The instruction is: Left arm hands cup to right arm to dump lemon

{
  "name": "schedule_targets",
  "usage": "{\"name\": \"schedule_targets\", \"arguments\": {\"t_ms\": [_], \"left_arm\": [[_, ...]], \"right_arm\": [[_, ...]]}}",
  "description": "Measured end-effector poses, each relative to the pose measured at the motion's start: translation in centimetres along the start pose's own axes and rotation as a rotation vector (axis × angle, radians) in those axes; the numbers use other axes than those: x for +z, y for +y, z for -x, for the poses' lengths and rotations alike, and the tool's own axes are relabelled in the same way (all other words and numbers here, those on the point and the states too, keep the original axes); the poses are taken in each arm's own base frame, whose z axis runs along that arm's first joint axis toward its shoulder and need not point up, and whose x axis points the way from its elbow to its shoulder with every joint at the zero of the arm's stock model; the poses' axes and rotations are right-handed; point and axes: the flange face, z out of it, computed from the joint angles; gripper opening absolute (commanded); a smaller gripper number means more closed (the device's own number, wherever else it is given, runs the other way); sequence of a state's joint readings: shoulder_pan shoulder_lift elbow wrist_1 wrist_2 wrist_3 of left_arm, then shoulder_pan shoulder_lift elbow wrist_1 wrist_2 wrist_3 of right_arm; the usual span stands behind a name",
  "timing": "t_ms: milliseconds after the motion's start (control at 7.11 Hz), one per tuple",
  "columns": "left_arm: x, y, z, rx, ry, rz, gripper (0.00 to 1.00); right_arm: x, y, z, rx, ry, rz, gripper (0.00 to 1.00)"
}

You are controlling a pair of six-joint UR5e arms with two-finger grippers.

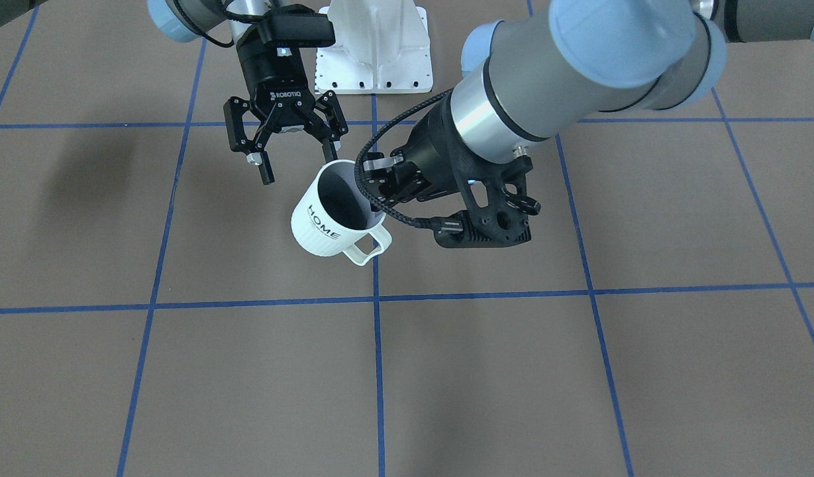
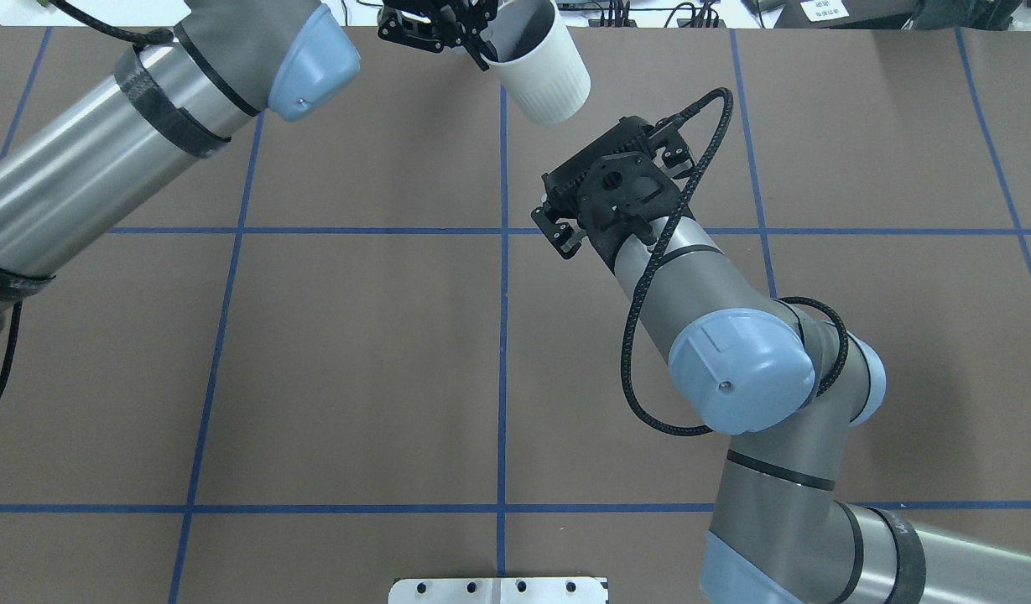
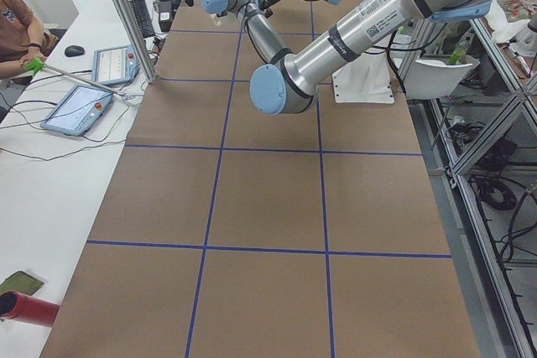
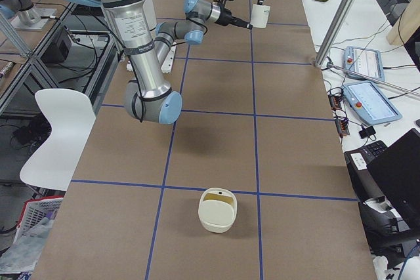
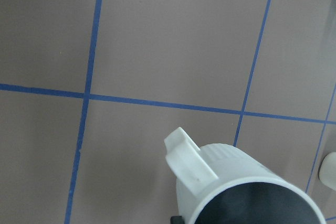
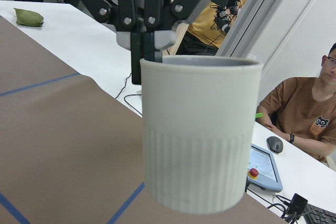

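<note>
While the right end effector (image 1: 298, 165) gapes empty, the left end effector (image 6: 145, 53) pinches the ribbed white cup (image 1: 324, 222).

1. The cup (image 1: 322, 230) is showing a smooth white ceramic-looking outside, ribbed on its lower half, and a matt dark grey inside.
2. The left arm (image 1: 546, 79) is showing matt grey tube, a bright brushed-metal band and smooth light-blue plastic caps.
3. A braided cable (image 2: 626, 369) is looking woven, black and rough.
4. The right gripper (image 1: 299, 165) is wearing a matt black finish with small shiny screws.
5. The table (image 1: 248, 384) is lying under a matt brown paper-like sheet crossed by blue tape (image 1: 377, 371).
</note>
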State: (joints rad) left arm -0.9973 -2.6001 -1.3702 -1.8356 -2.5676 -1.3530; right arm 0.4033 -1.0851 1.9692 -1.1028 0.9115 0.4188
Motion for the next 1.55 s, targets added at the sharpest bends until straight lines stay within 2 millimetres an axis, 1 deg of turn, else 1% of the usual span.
{"name": "schedule_targets", "arguments": {"t_ms": [281, 422, 562, 703, 984, 1125, 1265, 1406, 1546], "left_arm": [[-2.5, -3.0, 2.0, 0.003, -0.007, -0.048, 0.0], [-3.5, -4.5, 3.8, -0.001, -0.017, -0.068, 0.0], [-4.3, -5.9, 6.2, 0.006, -0.031, -0.085, 0.0], [-5.2, -7.4, 9.5, 0.021, -0.05, -0.101, 0.0], [-7.8, -10.3, 16.8, 0.056, -0.091, -0.139, 0.0], [-9.5, -11.4, 19.9, 0.076, -0.112, -0.167, 0.0], [-10.6, -12.3, 22.9, 0.096, -0.147, -0.206, 0.0], [-10.8, -12.9, 26.0, 0.103, -0.198, -0.248, 0.0], [-10.5, -13.4, 29.6, 0.098, -0.25, -0.269, 0.0]], "right_arm": [[0.2, 0.0, -0.2, 0.005, 0.003, 0.003, 1.0], [0.5, 0.1, -0.7, 0.011, 0.011, 0.011, 1.0], [1.2, 0.1, -1.6, 0.008, 0.021, 0.031, 1.0], [2.2, -0.1, -3.3, -0.001, 0.026, 0.069, 1.0], [4.9, -0.5, -8.8, -0.005, 0.02, 0.189, 1.0], [6.4, -0.2, -11.7, 0.007, 0.009, 0.249, 1.0], [8.1, 0.3, -14.9, 0.026, -0.003, 0.31, 1.0], [9.8, 1.0, -18.9, 0.052, -0.024, 0.381, 1.0], [11.2, 1.9, -23.7, 0.088, -0.057, 0.459, 1.0]]}}
